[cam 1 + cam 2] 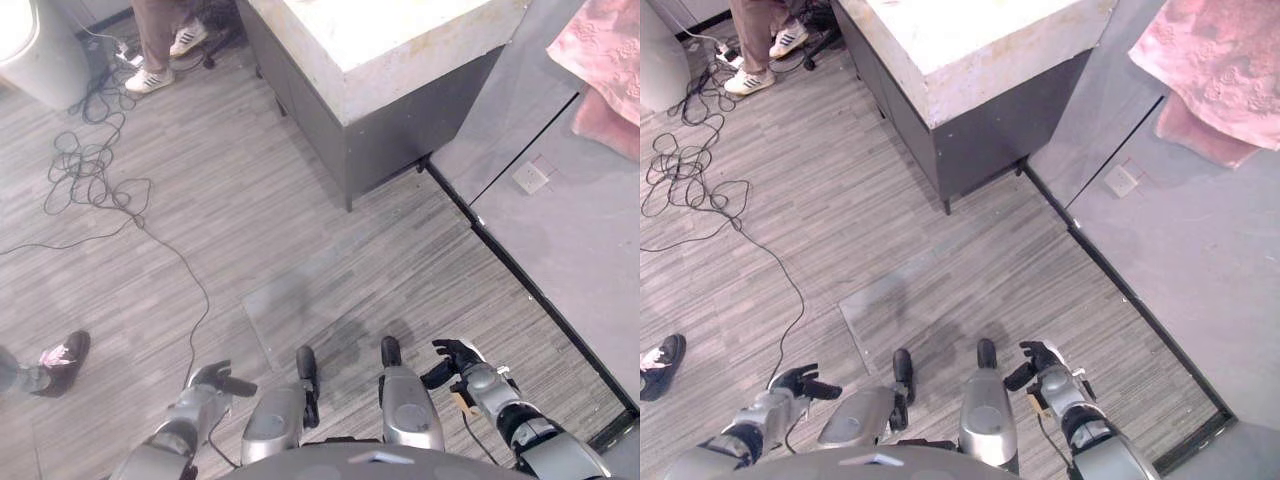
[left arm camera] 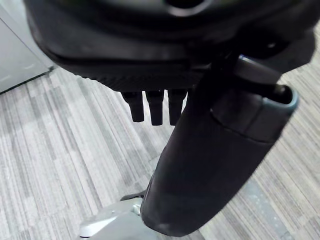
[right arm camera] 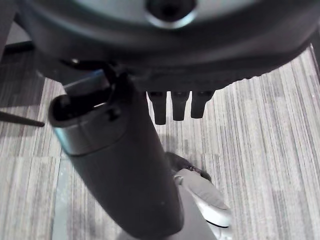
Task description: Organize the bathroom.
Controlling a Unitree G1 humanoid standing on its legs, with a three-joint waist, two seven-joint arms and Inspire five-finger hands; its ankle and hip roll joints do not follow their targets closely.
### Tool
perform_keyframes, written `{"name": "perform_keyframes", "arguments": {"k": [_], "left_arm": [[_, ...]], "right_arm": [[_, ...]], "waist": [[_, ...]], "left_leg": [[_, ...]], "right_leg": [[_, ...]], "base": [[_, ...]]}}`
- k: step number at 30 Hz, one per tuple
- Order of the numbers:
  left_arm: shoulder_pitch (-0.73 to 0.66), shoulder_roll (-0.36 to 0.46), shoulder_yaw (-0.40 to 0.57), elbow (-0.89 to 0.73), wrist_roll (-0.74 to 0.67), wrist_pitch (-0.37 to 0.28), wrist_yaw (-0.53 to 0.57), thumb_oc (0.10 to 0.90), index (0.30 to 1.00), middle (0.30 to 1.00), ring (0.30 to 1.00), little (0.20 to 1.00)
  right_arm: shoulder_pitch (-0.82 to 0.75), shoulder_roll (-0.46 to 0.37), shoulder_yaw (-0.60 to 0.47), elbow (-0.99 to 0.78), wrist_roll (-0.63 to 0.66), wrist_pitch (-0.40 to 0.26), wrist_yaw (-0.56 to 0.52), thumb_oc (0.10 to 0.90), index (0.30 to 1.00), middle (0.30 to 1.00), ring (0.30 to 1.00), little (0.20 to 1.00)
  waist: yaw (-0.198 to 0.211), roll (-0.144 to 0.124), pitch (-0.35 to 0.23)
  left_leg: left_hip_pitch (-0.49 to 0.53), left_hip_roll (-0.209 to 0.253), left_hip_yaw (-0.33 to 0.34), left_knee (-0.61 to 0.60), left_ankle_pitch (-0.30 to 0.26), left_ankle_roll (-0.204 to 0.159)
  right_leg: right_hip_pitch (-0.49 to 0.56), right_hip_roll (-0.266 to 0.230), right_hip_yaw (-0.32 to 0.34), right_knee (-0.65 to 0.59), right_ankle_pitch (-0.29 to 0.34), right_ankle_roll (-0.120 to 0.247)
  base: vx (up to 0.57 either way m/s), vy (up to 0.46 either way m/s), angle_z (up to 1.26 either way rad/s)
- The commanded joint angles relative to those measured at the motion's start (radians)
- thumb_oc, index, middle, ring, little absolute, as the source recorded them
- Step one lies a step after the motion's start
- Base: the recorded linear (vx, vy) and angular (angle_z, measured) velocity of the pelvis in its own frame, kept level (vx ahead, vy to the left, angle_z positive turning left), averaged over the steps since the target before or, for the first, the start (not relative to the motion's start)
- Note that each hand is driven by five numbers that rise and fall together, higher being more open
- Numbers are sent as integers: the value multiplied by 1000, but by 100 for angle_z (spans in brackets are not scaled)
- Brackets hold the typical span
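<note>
A pink towel [image 1: 1220,70] hangs on the grey wall at the upper right. My left hand [image 1: 215,380] hangs low over the wooden floor at the lower left; its fingers [image 2: 155,107] are straight and hold nothing. Low at the right, near the wall's dark skirting, my right hand [image 1: 455,360] is also empty, and its fingers [image 3: 172,107] reach out straight over the floor. Both hands are far below the towel.
A dark cabinet with a white stone top [image 1: 400,40] stands ahead against the wall. A wall socket [image 1: 530,177] sits below the towel. A person's white shoes [image 1: 150,78] are at the far left, another shoe [image 1: 62,358] at the near left. Tangled cables [image 1: 90,180] lie on the floor.
</note>
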Motion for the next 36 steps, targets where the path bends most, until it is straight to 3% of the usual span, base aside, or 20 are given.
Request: {"name": "perform_keyframes", "arguments": {"k": [1,2,4,5,6,7,8,9,10,14,16,19,20,22,24,25,27,30,33,36], "left_arm": [[44,49,17,-43,6,22,1,800,900,900,900,900],[47,48,22,-44,15,37,0,800,900,900,900,900],[53,48,23,-45,33,48,-1,800,900,900,900,900],[61,47,22,-42,48,54,8,800,900,900,900,900],[72,45,9,-28,40,50,19,800,900,900,900,900],[72,45,9,-28,40,50,19,800,900,900,900,900],[74,45,4,-24,59,44,18,800,900,900,900,900],[76,42,12,-17,70,29,22,800,900,900,900,900],[72,43,19,-14,71,18,26,800,900,900,900,900],[17,21,18,-38,10,20,49,800,900,900,900,900],[9,11,4,-40,12,16,48,800,900,900,900,900],[16,-3,1,-34,17,-10,38,800,900,900,900,900],[23,-11,6,-33,23,-25,40,800,900,900,900,900],[28,-12,10,-34,18,-20,54,800,900,900,900,900],[31,-8,15,-23,16,-25,46,800,900,900,900,900],[30,-5,15,-18,26,-23,40,800,900,900,900,900],[19,0,1,-14,20,-19,38,800,900,900,900,900],[9,-6,-13,-8,-4,-39,43,800,900,900,900,900],[-10,-20,-22,-7,28,-43,35,800,900,900,900,900],[-18,-2,-46,-10,33,-33,26,800,900,900,900,900]], "right_arm": [[31,-29,8,-50,-30,-14,11,800,900,900,900,900],[36,-28,6,-47,-45,-25,22,800,900,900,900,900],[37,-28,9,-51,-55,-30,38,800,900,900,900,900],[36,-25,15,-58,-61,-30,54,800,900,900,900,900],[40,-23,34,-69,-39,-29,69,800,900,900,900,900],[40,-23,34,-69,-39,-29,69,800,900,900,900,900],[47,-18,40,-72,-30,-34,69,800,900,900,900,900],[47,-11,46,-68,-38,-46,73,800,900,900,900,900],[46,-6,52,-64,-42,-54,70,800,900,900,900,900],[51,-6,66,-76,-19,-47,39,800,900,900,900,900],[50,-5,56,-63,-21,-40,34,800,900,900,900,900],[55,-7,43,-41,-9,-38,35,800,900,900,900,900],[54,-7,41,-19,-27,-52,48,800,900,900,900,900],[48,-4,52,-1,-14,-55,45,800,900,900,900,900],[45,-3,48,13,-11,-60,44,800,900,900,900,900],[42,1,44,27,-11,-61,41,800,900,900,900,900],[29,1,45,48,0,-65,28,800,900,900,900,900],[6,-4,46,64,11,-74,14,800,900,900,900,900],[8,-18,18,44,18,-71,-6,800,900,900,900,900],[21,-17,-3,34,43,-76,-26,800,900,900,900,900]], "waist": [[15,-43,-51],[25,-49,-56],[31,-52,-60],[27,-56,-67],[-9,-66,-83],[-9,-66,-83],[-24,-73,-88],[-18,-77,-90],[-14,-78,-92],[-33,-63,-84],[-43,-60,-86],[-39,-65,-92],[-24,-76,-89],[-16,-88,-87],[-26,-86,-92],[-39,-76,-102],[-44,-58,-105],[-32,-49,-93],[-61,-14,-87],[-64,-7,-88]], "left_leg": [[-45,36,-22,184,-120,-2],[-38,30,-10,182,-130,2],[-29,31,4,180,-135,8],[-16,34,16,175,-134,10],[17,19,21,148,-128,12],[17,19,21,148,-128,12],[31,-4,5,143,-139,16],[41,-17,24,137,-141,17],[39,-28,38,137,-143,20],[0,-27,35,164,-127,14],[5,-23,38,177,-130,7],[-27,-13,6,291,-78,-22],[-73,-10,-40,406,-39,-33],[-110,45,-61,470,0,-33],[-73,114,-55,393,24,-38],[-17,184,-55,274,62,-53],[12,244,-99,153,135,-79],[-4,224,-157,107,105,-81],[35,214,-34,51,34,-89],[32,175,-6,35,9,-79]], "right_leg": [[-51,-94,64,31,92,88],[-63,-121,48,50,141,89],[-75,-124,29,77,158,89],[-84,-105,14,80,150,92],[-104,21,28,24,99,78],[-104,21,28,24,99,78],[-110,71,17,-1,89,62],[-119,82,-54,1,84,53],[-113,85,-69,-13,86,44],[-91,133,-45,8,38,7],[-64,138,-40,-18,37,-7],[-30,142,-36,-48,35,-33],[-16,139,-27,-49,35,-48],[-9,141,-12,-41,32,-65],[-7,144,-3,-37,22,-66],[-10,148,13,-33,12,-62],[-13,151,55,-31,1,-51],[-25,128,91,-17,-5,-25],[-45,68,29,10,-5,0],[-46,16,19,9,19,37]], "base": [[104,255,-7],[87,197,-11],[73,141,-15],[185,112,-41],[176,97,-39],[195,71,-46],[72,28,2],[73,15,4],[-1,-16,22],[-32,-35,5],[45,-25,-9],[40,-38,4],[25,-62,7],[41,-35,-11],[71,101,-39],[74,246,-22],[28,291,4],[-23,267,9],[-30,292,-13],[53,306,68]]}}
